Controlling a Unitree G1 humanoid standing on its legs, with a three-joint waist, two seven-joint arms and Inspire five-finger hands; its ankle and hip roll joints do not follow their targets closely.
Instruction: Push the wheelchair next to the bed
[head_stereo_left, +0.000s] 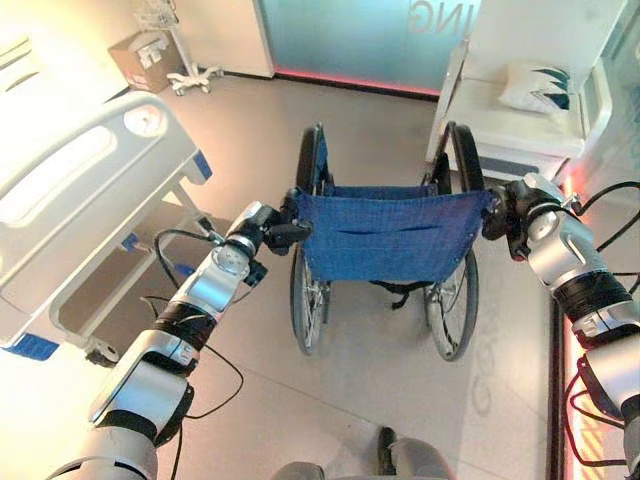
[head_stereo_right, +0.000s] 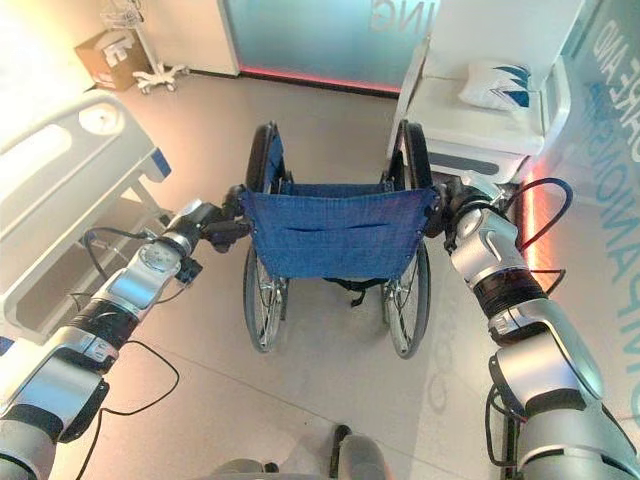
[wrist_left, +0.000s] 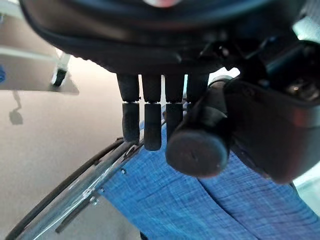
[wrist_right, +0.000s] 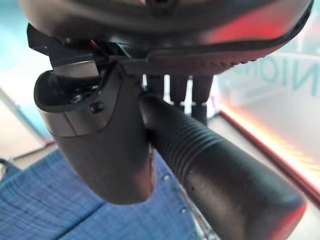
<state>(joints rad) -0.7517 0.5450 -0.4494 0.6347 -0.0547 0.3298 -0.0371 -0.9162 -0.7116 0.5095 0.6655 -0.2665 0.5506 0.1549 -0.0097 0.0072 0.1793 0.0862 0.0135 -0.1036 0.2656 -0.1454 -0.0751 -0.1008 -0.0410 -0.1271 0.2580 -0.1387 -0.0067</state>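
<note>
Grey floor (head_stereo_left: 380, 380) | wheelchair (head_stereo_left: 385, 235) mid-room, blue back facing robot | bed (head_stereo_left: 70, 200) to its left, apart | left hand (head_stereo_left: 285, 232) fingers curled round left handle | right hand (head_stereo_left: 500, 212) fingers curled round right handle (wrist_right: 210, 165)

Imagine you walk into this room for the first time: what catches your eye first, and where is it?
The wheelchair with its blue fabric backrest stands mid-floor, seen from behind. The left hand and right hand are each curled round a push handle. To the left is a white hospital bed; ahead on the right, a white bench with a pillow.
</note>
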